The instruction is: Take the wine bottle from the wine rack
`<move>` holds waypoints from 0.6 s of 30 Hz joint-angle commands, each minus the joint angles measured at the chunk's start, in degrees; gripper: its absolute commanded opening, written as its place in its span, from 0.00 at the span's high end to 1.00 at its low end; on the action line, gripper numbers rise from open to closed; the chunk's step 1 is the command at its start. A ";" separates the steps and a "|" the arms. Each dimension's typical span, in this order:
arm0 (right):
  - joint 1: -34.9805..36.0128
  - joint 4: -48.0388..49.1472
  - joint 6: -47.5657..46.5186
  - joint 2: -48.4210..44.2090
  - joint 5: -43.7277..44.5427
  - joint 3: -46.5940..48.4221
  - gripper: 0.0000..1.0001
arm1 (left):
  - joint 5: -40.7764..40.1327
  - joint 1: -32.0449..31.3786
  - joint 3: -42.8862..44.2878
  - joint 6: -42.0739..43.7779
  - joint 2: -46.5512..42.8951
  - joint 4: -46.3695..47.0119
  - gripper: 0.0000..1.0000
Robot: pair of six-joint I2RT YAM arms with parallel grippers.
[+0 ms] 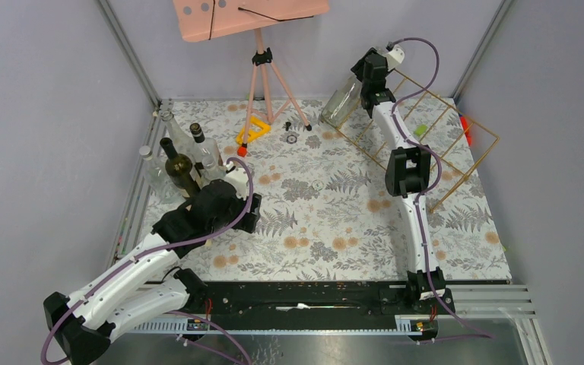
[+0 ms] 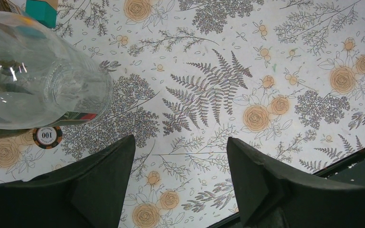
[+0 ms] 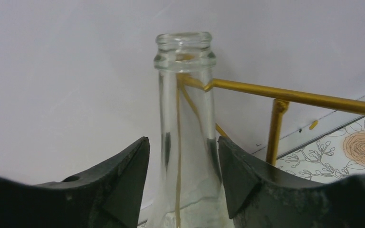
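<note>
1. One wine bottle (image 1: 342, 103), clear glass and uncapped, lies slanted in the far left end of the rack, its neck pointing up and away.
2. One wine rack (image 3: 290, 96) of thin gold wire sits tilted on the far right part of the table (image 1: 334, 228).
3. The right gripper (image 3: 183, 142) straddles the bottle's neck just below the lip. One finger looks to be against the glass and a thin gap shows beside the other, so the jaws stand narrow and are not clamped on it.
4. The left gripper (image 2: 180, 140) hovers over the floral cloth at the near left, its two fingers wide apart with nothing between them.
5. Five standing bottles (image 1: 169, 129) cluster at the far left, just beyond the left gripper: four clear, and one dark green bottle (image 1: 181, 169).
6. One poker chip (image 2: 47, 137) marked 100 lies on the cloth, partly under a clear bottle.
7. One pink tripod stand (image 1: 262, 68) rises at the far edge, carrying one pink board (image 1: 243, 15).
8. One yellow triangle (image 1: 252, 129) lies near the tripod's feet.
</note>
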 commanded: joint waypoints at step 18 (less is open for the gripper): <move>-0.01 9.47 -2.10 -14.17 -9.36 -6.84 1.00 | -1.75 -0.21 0.64 0.47 -0.01 1.29 0.23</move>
